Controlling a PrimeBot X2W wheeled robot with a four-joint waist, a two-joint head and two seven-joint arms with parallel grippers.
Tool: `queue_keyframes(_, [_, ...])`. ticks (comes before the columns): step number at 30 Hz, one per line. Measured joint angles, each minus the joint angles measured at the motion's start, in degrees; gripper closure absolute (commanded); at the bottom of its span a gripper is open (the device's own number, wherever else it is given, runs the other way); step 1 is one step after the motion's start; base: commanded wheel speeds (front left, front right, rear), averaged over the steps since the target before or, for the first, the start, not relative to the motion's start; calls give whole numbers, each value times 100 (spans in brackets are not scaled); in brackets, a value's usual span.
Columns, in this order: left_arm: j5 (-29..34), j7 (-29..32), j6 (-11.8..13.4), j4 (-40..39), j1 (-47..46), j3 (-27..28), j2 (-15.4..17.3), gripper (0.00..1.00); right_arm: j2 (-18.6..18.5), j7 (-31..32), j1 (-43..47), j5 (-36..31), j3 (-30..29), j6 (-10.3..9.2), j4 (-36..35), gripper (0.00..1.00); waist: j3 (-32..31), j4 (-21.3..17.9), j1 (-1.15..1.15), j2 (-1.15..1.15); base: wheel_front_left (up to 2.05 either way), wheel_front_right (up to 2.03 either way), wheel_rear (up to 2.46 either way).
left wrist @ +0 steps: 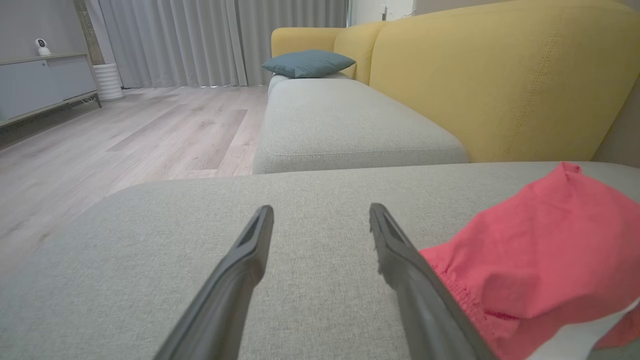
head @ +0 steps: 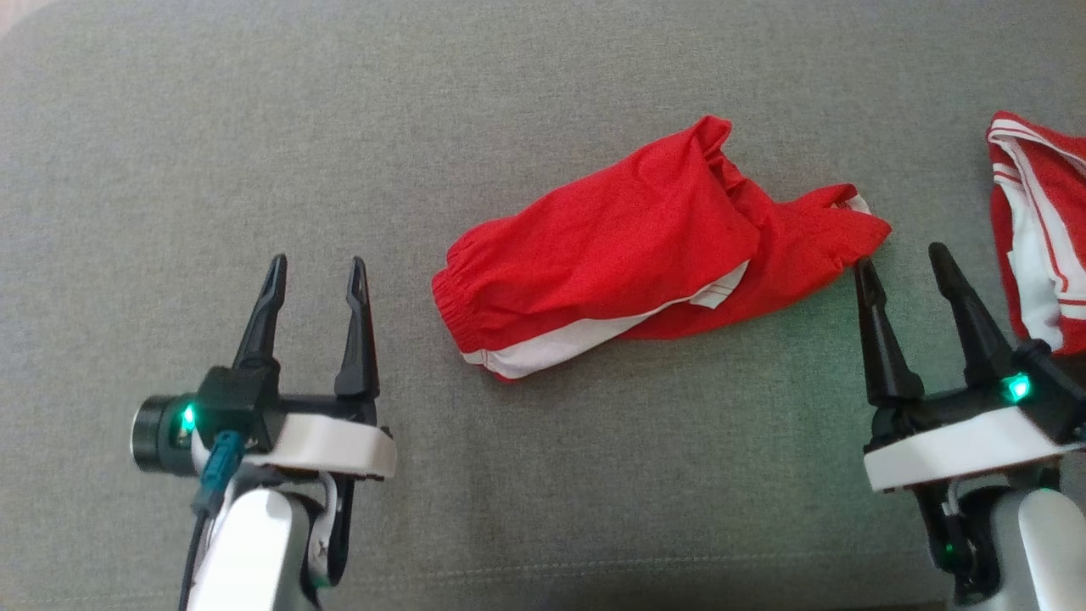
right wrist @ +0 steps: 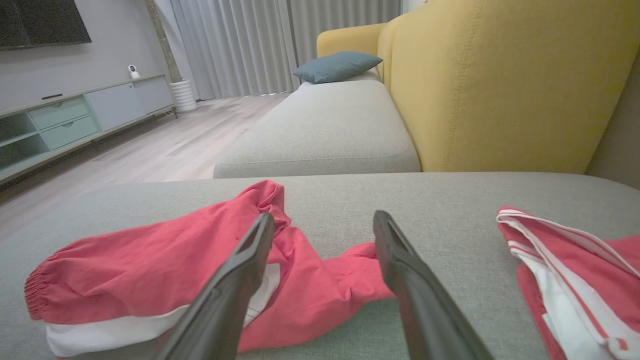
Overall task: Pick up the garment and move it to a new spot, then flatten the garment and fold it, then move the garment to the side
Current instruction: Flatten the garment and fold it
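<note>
In the head view the red fabric garment (head: 645,255) with white side trim lies in the middle of the frame on the grey fabric sofa seat (head: 254,127), bunched into a long, slanting heap with its elastic waistband at the lower left and a creased leg end trailing to the right. The left gripper (head: 318,271) sits at the lower left, released and empty, well clear of the waistband. The right gripper (head: 899,259), at the lower right, is also spread and empty, its inner fingertip just beside the trailing leg end. A second red-and-white garment (head: 1039,238) lies at the right edge, apart from the first. In the left wrist view the left gripper (left wrist: 320,212) points over bare grey seat with the garment (left wrist: 540,250) at the lower right of the frame, and a yellow backrest (left wrist: 500,75) fills the upper right. In the right wrist view the right gripper (right wrist: 325,220) straddles the creased leg end, nothing between its fingers. Judging from this, the garment is neither flat nor neatly folded. Smoothing, folding and the shift to the side all seem left to do, and whether the first relocation is done cannot be told.
</note>
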Motion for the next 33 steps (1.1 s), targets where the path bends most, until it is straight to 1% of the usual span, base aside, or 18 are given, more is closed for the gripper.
queue_keyframes(4, [-1,0,3,3,126,2,14,0,62,51,76,-29,1,0,-65,0,-31,-24,0,0,0,0,0])
queue_keyframes(15, [-1,0,31,4,126,-2,27,0,67,159,79,-49,1,0,-137,0,-1,-15,0,0,0,0,0])
queue_keyframes(20, [-1,0,44,1,122,-5,30,0,36,435,76,-43,148,0,-93,0,62,6,0,0,0,0,0])
queue_keyframes(26, [-2,0,43,-23,59,-46,24,0,-90,1001,-67,118,614,0,304,0,233,63,0,0,0,0,0])
queue_keyframes(31, [-2,0,40,-51,-142,-102,9,0,-105,1139,-580,212,926,0,621,0,414,161,0,0,0,0,0])
queue_keyframes(33, [-2,0,40,-56,-170,-136,-5,0,-107,1205,-801,211,959,0,831,0,493,224,0,0,0,0,0])
